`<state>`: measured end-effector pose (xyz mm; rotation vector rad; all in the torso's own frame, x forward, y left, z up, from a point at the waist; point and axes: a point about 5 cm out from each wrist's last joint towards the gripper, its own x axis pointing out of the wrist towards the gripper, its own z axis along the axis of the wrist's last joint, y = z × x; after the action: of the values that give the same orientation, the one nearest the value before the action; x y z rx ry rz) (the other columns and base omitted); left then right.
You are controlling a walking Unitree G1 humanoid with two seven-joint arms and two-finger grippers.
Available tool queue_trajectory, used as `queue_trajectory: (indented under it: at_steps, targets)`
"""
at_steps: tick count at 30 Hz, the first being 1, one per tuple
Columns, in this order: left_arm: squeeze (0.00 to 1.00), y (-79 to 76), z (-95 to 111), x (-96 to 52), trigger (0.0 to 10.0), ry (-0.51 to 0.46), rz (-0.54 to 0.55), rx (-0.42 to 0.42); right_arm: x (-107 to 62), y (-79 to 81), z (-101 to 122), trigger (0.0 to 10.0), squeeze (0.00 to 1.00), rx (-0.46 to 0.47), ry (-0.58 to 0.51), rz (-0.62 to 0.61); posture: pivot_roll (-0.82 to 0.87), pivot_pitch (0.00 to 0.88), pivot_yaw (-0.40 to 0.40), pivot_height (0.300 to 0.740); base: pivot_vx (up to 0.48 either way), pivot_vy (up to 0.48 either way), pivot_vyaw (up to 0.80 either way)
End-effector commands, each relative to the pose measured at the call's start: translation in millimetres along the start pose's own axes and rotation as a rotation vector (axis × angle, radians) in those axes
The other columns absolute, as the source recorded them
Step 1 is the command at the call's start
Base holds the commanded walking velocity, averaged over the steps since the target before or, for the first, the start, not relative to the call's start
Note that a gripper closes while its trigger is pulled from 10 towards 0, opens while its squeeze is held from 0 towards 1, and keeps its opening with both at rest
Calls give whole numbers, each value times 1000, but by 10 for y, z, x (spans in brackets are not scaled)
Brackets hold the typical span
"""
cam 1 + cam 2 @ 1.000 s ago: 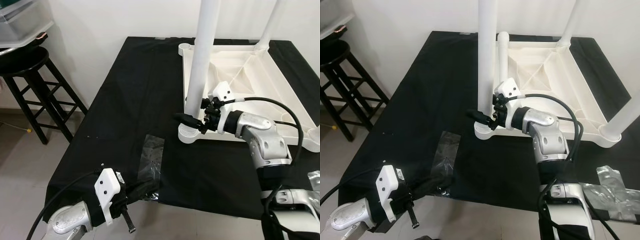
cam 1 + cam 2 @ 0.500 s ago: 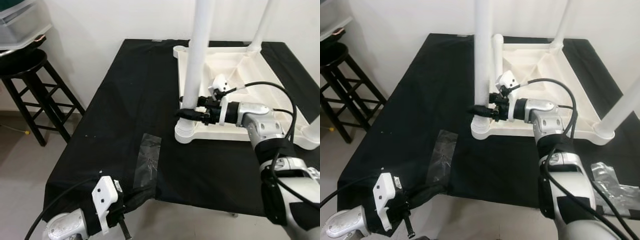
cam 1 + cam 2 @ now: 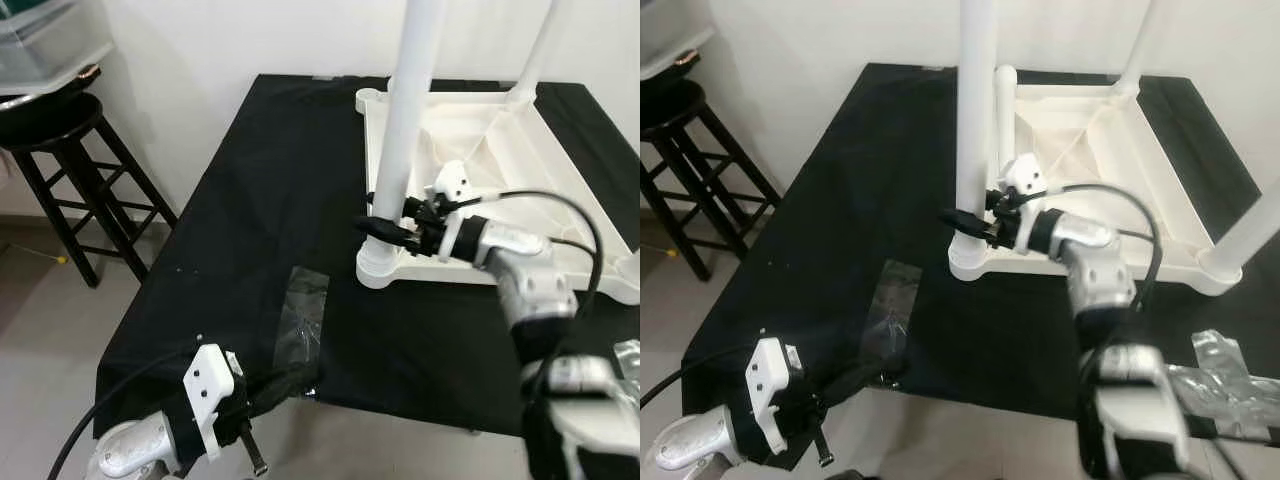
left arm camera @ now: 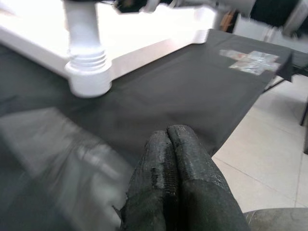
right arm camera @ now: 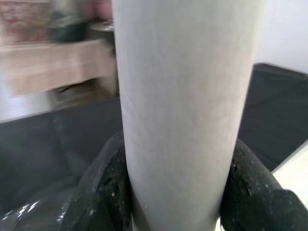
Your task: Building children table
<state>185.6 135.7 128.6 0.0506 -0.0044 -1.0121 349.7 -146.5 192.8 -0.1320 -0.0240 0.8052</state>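
A white children's table top (image 3: 520, 140) lies upside down on the black cloth, with white legs standing up from its corners. The near-left leg (image 3: 408, 110) rises from its threaded socket (image 3: 378, 268). My right gripper (image 3: 382, 229) is shut on this leg just above the socket; in the right wrist view the leg (image 5: 185, 101) stands between my two black fingers (image 5: 106, 187). My left gripper (image 3: 255, 455) hangs low past the near-left corner of the cloth, its fingertips (image 4: 168, 163) pressed together and holding nothing.
A black stool (image 3: 60, 170) stands to the left by the white wall. A clear plastic wrapper (image 3: 300, 320) lies on the black cloth (image 3: 250, 200) near its front edge. Crumpled silver plastic (image 3: 1230, 375) lies at the near right. Another table leg (image 3: 535, 50) rises at the back.
The head camera view has barely moved. My right gripper stays clamped on the leg near the socket. My left gripper stays low at the cloth's corner.
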Motion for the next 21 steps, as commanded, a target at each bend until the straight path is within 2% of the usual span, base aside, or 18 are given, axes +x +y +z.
queue_trajectory:
  at_steps: [1, 2, 3, 4, 6, 8, 12, 13, 21]
  targets:
    - [0, 11, -18, -5, 1569, -4, 4, -14, 1, 256, -377, 0, 0, 90, 171, -153, 18, 136, 41, 740, 0, 0, 0]
    - [0, 11, -18, -5, 1569, -4, 4, -14, 1, 256, -377, 0, 0, 90, 171, -153, 18, 136, 41, 740, 0, 0, 0]
    - [0, 33, -18, 6, 863, -5, 3, -15, 3, 480, -436, 0, 0, 144, 169, -267, 13, 129, 57, 740, 0, 0, 0]
    - [0, 55, -20, 21, 824, -6, 3, -15, 8, 622, -433, 0, 0, 114, 167, -296, 0, 117, 67, 740, 0, 0, 0]
    - [0, 70, -25, 30, 824, -6, 4, -15, 24, 652, -416, 0, 0, 101, 161, -300, 5, 113, 60, 740, 0, 0, 0]
    - [0, 85, -29, 36, 1137, -6, 10, -14, 78, 523, -360, 0, 0, 49, 165, -291, 7, 111, 51, 740, 0, 0, 0]
    - [0, 95, -24, 33, 1176, -13, 29, -14, 118, 443, -319, 0, 0, 33, 177, -276, 12, 113, 45, 740, 0, 0, 0]
    - [0, 102, -20, 30, 863, -17, 46, -12, 129, 406, -295, 10000, 0, 23, 186, -275, 16, 114, 43, 740, 0, 0, 0]
    - [0, 106, -18, 27, 863, -20, 57, -12, 132, 386, -281, 10000, 0, 18, 191, -276, 19, 114, 43, 740, 0, 0, 0]
